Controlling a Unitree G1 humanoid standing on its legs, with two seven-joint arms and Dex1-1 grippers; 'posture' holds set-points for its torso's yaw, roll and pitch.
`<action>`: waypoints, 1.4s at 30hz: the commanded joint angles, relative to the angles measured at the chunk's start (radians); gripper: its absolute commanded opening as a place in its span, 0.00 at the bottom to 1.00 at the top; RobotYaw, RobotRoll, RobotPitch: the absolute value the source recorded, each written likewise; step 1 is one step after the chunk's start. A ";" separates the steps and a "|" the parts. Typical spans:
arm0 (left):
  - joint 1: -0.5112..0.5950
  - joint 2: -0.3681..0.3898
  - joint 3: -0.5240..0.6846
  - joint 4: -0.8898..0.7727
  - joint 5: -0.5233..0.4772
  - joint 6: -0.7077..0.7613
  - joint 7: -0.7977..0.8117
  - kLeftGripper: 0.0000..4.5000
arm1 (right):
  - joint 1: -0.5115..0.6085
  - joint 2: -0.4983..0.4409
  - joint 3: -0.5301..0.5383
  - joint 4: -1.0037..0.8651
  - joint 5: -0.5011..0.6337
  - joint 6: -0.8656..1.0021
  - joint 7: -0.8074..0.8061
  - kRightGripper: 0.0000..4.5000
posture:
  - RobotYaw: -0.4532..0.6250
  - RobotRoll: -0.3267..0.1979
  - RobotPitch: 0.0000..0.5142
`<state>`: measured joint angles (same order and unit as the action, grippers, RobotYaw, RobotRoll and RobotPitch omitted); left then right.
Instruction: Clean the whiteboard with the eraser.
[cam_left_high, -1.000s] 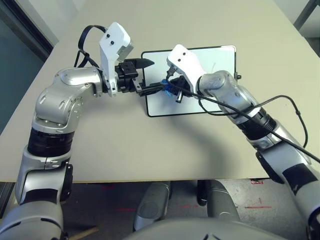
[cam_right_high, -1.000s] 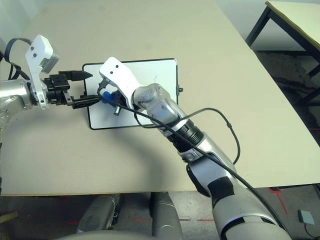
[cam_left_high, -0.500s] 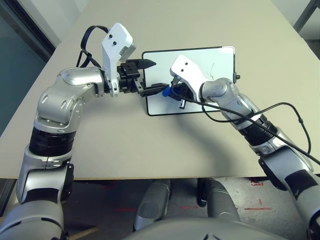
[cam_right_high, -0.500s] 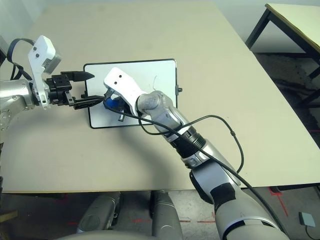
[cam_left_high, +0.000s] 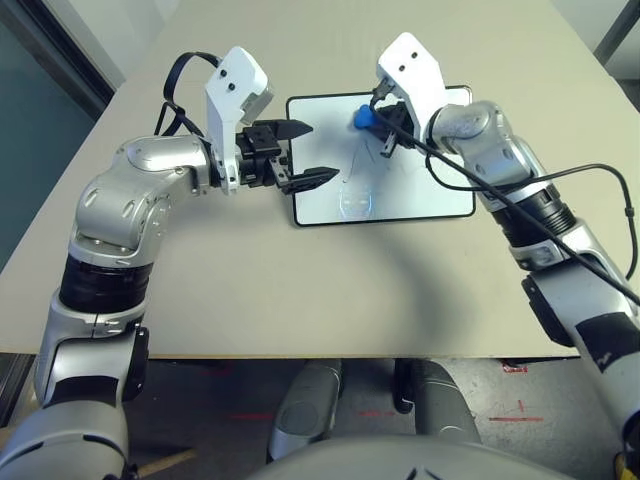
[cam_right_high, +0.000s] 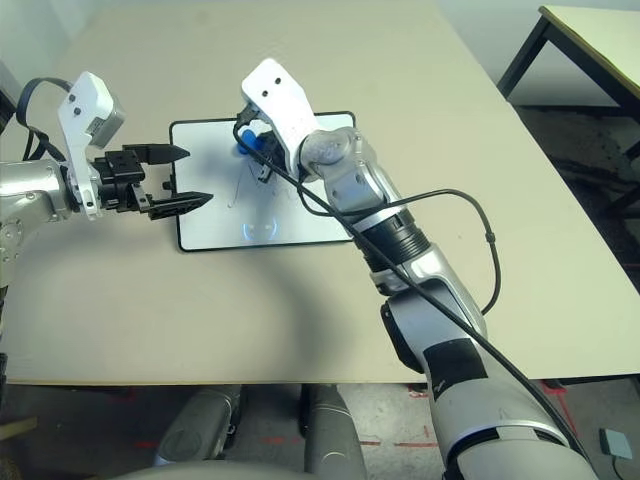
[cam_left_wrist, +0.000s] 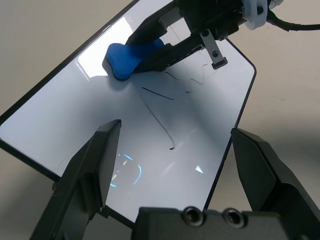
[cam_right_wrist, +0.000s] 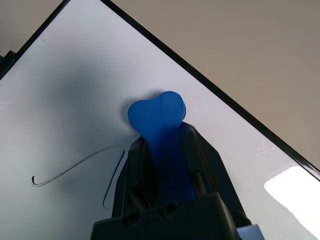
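Observation:
The whiteboard (cam_left_high: 425, 185) lies flat on the beige table, with thin dark scribbles (cam_left_wrist: 161, 107) near its middle. My right gripper (cam_left_high: 374, 122) is shut on the blue eraser (cam_left_high: 362, 117) and presses its tip onto the board close to the far edge. In the right wrist view the eraser (cam_right_wrist: 161, 117) sticks out between the two fingers, beside a curved pen line (cam_right_wrist: 75, 167). At the board's left short side my left gripper (cam_left_high: 312, 152) hovers open, its fingers pointing over the board's edge.
The beige table (cam_left_high: 300, 290) reaches well beyond the board on every side; its front edge runs below both arms. A black cable (cam_left_high: 590, 180) loops off my right forearm. Another table (cam_right_high: 600, 45) stands off to the right.
My right gripper has carried the eraser from the board's near left part up to its far edge, uncovering the scribbles. The left gripper has hardly moved.

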<state>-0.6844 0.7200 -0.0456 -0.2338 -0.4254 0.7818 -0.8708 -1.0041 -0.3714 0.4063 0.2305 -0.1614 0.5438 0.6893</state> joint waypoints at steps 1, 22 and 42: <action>-0.007 -0.001 -0.011 -0.017 -0.005 0.010 -0.001 1.00 | 0.070 0.003 0.044 -0.016 -0.021 0.059 0.033 0.19 | 0.59 0.62 0.31; -0.006 -0.002 -0.007 -0.022 -0.010 0.019 0.003 1.00 | 0.205 -0.002 0.154 -0.159 -0.066 0.118 0.128 0.19 | 0.60 0.62 0.32; -0.002 -0.009 -0.005 -0.011 -0.005 0.007 0.002 1.00 | 0.220 0.036 0.190 -0.123 -0.091 0.058 0.134 0.19 | 0.60 0.62 0.31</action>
<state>-0.6894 0.7093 -0.0462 -0.2380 -0.4284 0.7914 -0.8662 -0.8102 -0.3348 0.5606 0.0284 -0.2317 0.5830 0.8198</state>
